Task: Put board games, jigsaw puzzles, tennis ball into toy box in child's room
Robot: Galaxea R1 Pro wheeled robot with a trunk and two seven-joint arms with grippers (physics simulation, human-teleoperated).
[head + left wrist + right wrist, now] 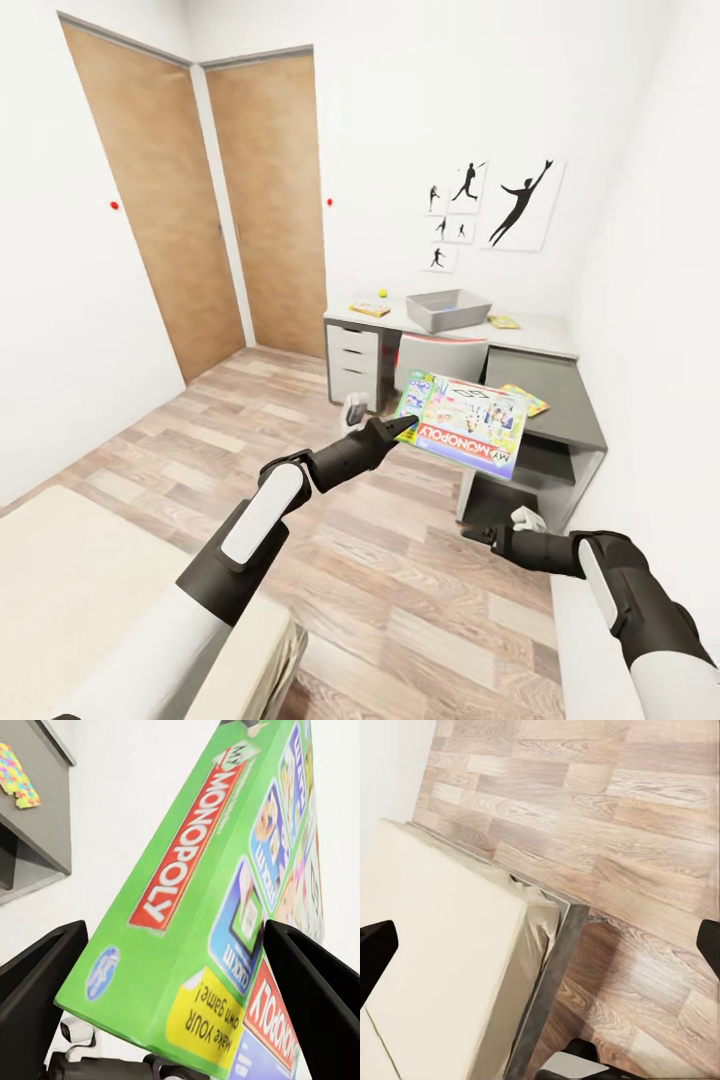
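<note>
My left gripper [405, 427] is shut on the edge of the white-green Monopoly board game [470, 425], holding it in the air over the floor in front of the table [540, 335]. Up close, the green box [202, 885] sits between the dark fingers [37, 997]. The grey toy box [440, 318] stands on the table top, with the tennis ball [382, 294] and a yellow-red board game [370, 309] to its left. One jigsaw puzzle [503, 321] lies right of the box, another [527, 400] on the dark grey section. My right gripper [480, 535] is open and holds nothing.
A chair [440, 355] is tucked under the table. The bed [60, 560] is at the lower left, and its corner [450, 967] lies to the left of my right gripper. Two wooden doors [270, 200] stand at the back left. Wood-plank floor [400, 600] lies between me and the table.
</note>
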